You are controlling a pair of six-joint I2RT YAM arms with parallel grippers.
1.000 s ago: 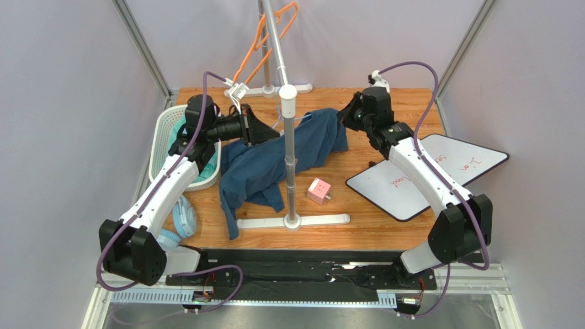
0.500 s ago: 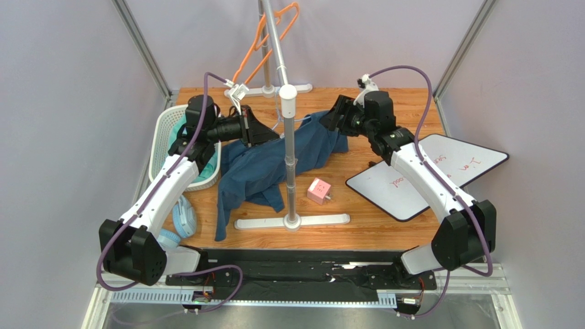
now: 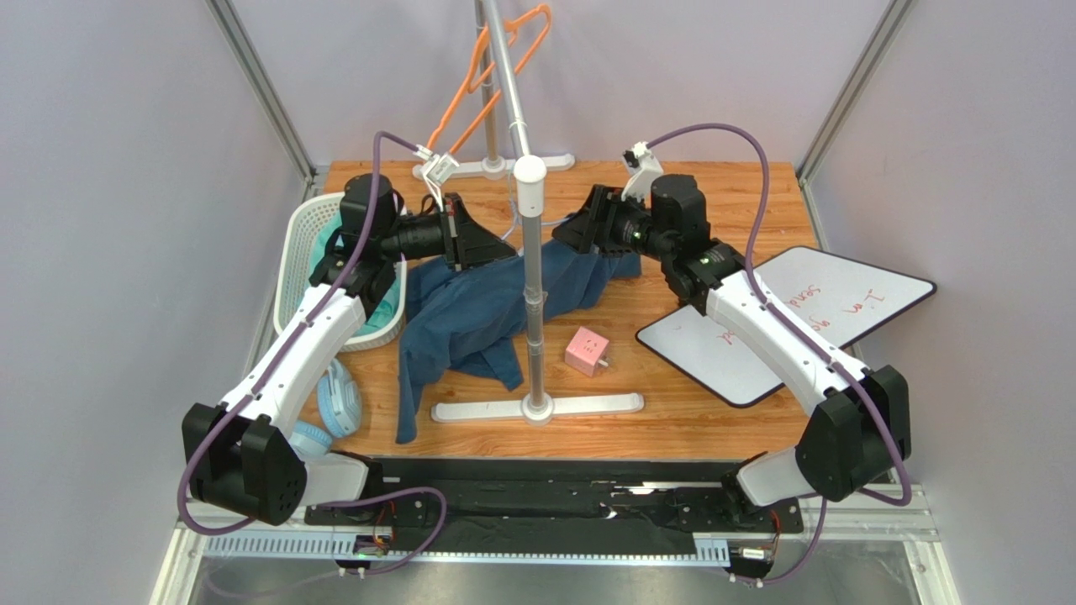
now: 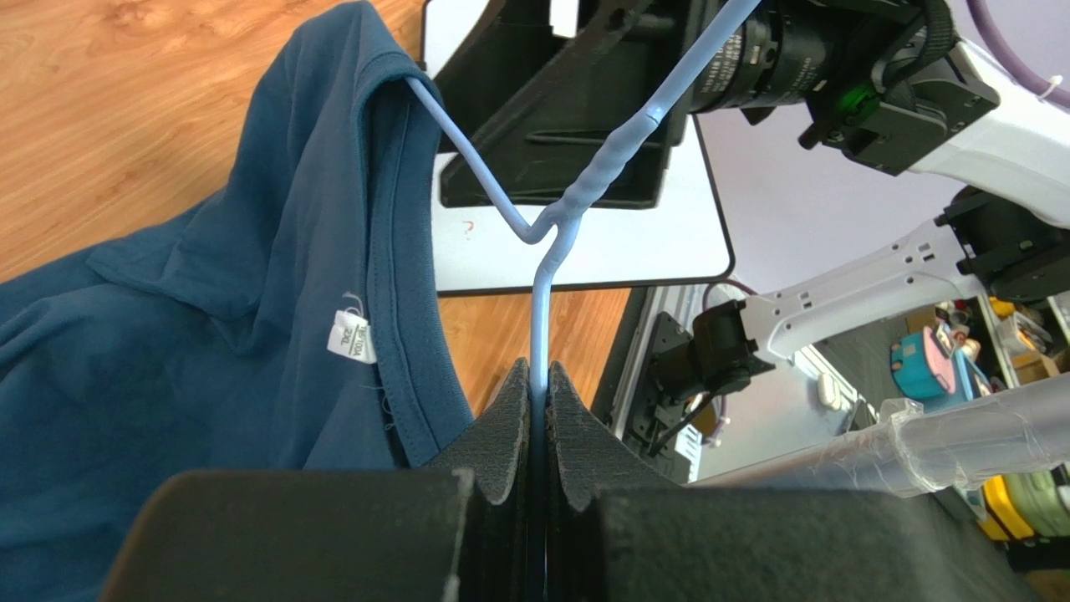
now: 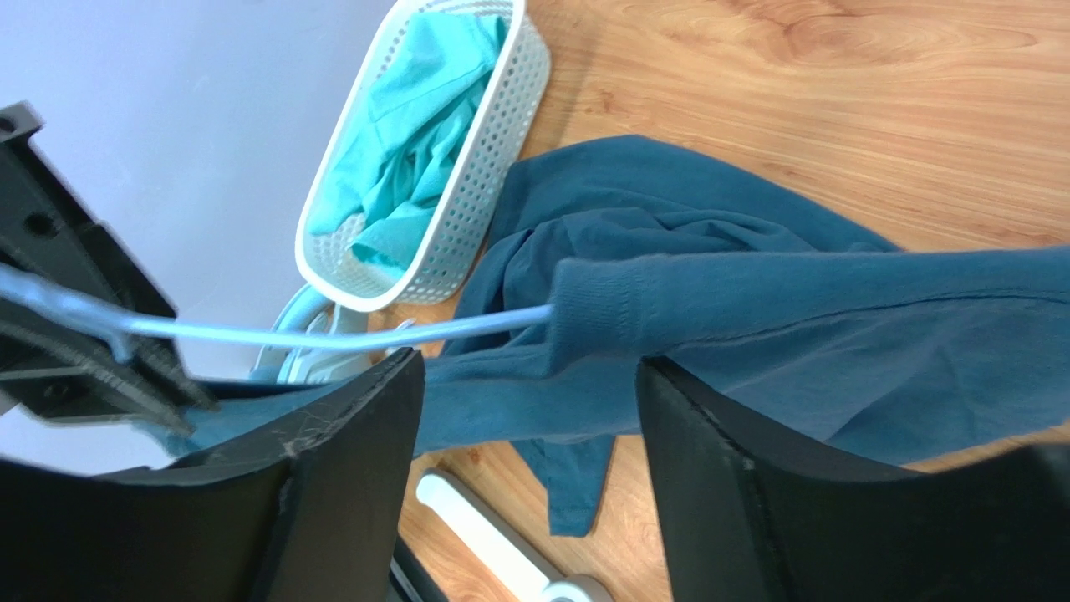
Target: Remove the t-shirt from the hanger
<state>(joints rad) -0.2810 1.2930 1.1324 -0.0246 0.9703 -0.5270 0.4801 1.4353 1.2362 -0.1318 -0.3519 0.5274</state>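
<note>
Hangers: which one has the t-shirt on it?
The light blue hanger pinched in the left gripper, inside the navy t-shirt; the orange hanger hangs bare.

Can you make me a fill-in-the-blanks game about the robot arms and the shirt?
1. The left pincer is shut on the light blue ____.
2. The t-shirt is dark ____.
3. The right pincer is ____, with a fold of the t-shirt between its fingers.
4. The teal cloth lies in the white ____.

Missing words: hanger; blue; open; basket.
</note>
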